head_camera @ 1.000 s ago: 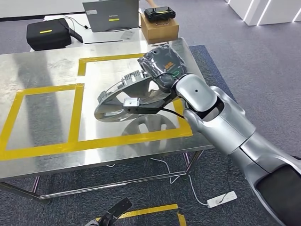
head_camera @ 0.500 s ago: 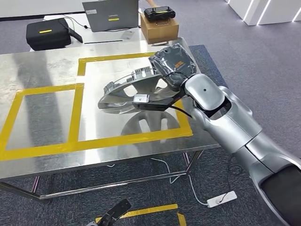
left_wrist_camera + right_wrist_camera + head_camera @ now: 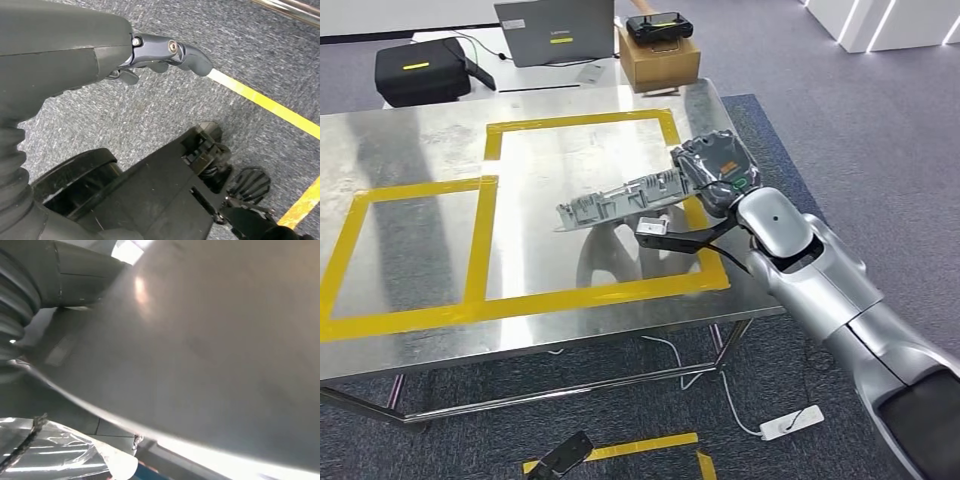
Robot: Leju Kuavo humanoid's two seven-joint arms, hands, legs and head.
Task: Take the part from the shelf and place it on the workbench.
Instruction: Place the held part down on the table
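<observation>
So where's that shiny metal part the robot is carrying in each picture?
Head view: the metal part is held by the right hand above the workbench, right of the middle, over the yellow tape.
Right wrist view: the metal part is the big blurry grey surface, very close to the camera.
Left wrist view: not in it; the left hand hangs over carpet.
Shared landmark: the right hand at the part's end.
</observation>
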